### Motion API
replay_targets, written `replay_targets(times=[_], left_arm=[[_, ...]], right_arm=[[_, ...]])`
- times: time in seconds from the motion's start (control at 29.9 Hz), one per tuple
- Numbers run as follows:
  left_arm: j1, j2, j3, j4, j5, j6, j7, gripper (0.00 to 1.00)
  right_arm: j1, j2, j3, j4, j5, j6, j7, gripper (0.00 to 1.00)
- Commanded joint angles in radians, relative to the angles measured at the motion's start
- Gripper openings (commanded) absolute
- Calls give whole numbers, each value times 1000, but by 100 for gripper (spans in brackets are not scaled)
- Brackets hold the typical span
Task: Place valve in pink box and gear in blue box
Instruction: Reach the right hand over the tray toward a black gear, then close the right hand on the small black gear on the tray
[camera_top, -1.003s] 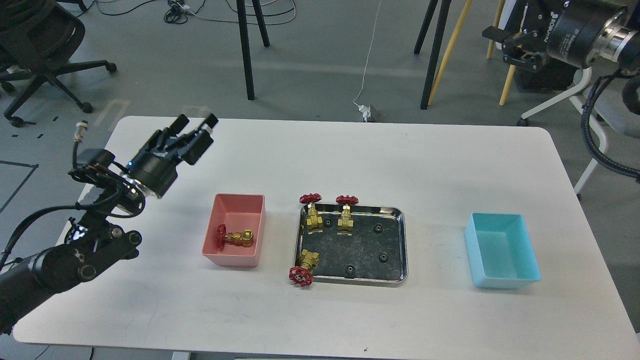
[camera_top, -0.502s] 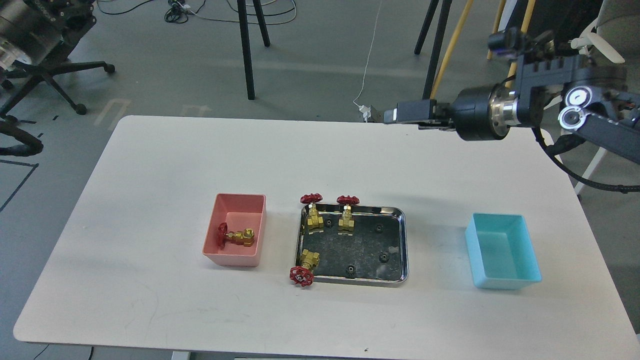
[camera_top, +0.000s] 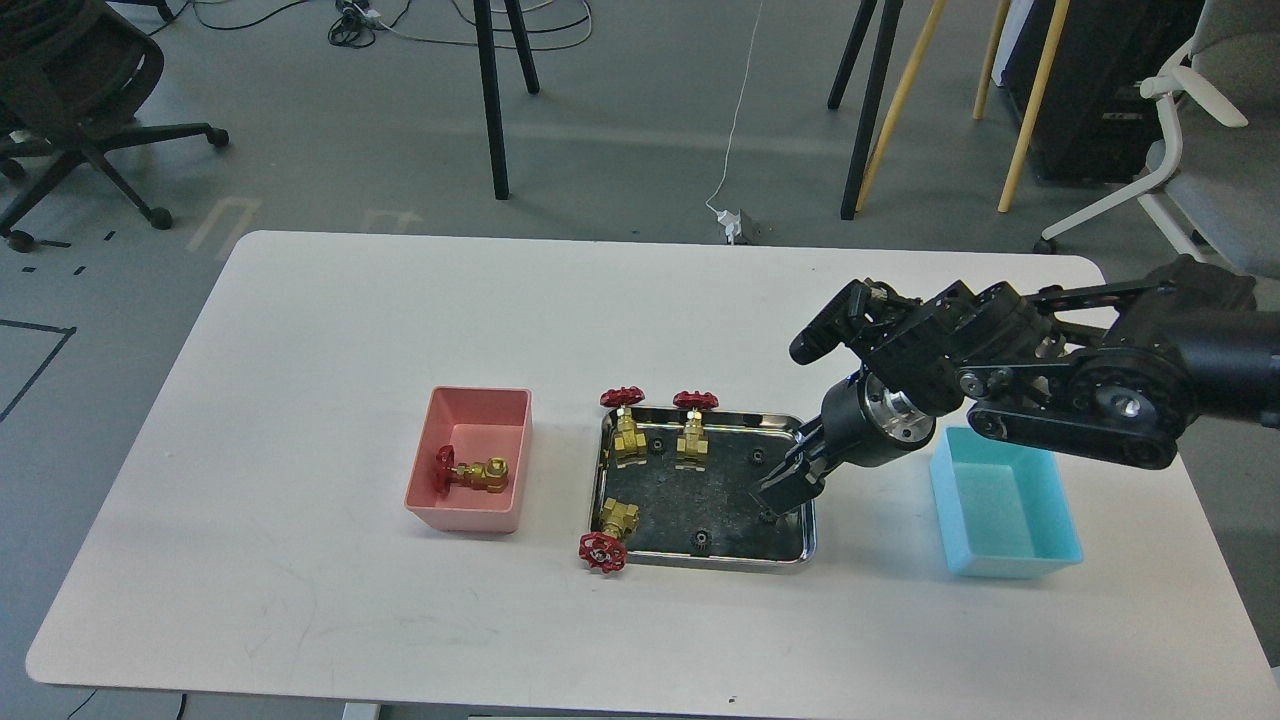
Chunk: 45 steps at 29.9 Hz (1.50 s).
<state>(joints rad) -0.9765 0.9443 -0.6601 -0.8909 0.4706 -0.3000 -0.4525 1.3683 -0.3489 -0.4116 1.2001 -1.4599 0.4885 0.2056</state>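
One valve (camera_top: 470, 472) lies on its side in the pink box (camera_top: 478, 396). Three more valves stand or lean in the steel tray (camera_top: 745, 418): two at its far left (camera_top: 627, 435) (camera_top: 692, 436) and one at its near left corner (camera_top: 608, 533). Small black gears lie on the tray floor, among them one near the far left (camera_top: 657, 446), one at the far right (camera_top: 757, 457) and one near the front (camera_top: 703, 540). My right gripper (camera_top: 783, 492) points down over the tray's right side; its fingers look dark and merged. The blue box (camera_top: 1005, 500) is empty. My left gripper is out of view.
The white table (camera_top: 640, 300) carries the pink box at left, the tray in the middle and the blue box at right. My right arm's bulky links (camera_top: 1080, 390) hang over the blue box's far edge. Chairs and stand legs are on the floor behind.
My right arm has swung down from the table's far right to the tray's right side. My left arm, seen at the left a second ago, has left the view.
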Motion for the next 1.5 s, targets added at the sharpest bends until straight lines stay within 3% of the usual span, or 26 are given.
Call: replay_targets(times=[0.0, 0.2, 0.47, 0.9, 1.14, 1.47], left_arm=[[-2, 2, -1, 1, -1, 18, -2, 99], [-2, 2, -1, 1, -1, 48, -6, 99], [-4, 2, -1, 3, 0, 61, -6, 99], [-13, 2, -1, 13, 0, 68, -6, 99], [-14, 2, 2, 27, 2, 68, -6, 99], [-14, 4, 2, 36, 2, 68, -8, 99]], right_arm=[[-14, 96, -64, -79, -2, 0, 1, 99], [-66, 231, -107, -237, -2, 0, 1, 99], [-110, 303, -131, -310, -3, 0, 1, 97], [-100, 320, -151, -323, -5, 0, 3, 81], [-89, 326, -173, -317, -3, 0, 3, 67], [-69, 324, -211, -292, -3, 0, 3, 62]])
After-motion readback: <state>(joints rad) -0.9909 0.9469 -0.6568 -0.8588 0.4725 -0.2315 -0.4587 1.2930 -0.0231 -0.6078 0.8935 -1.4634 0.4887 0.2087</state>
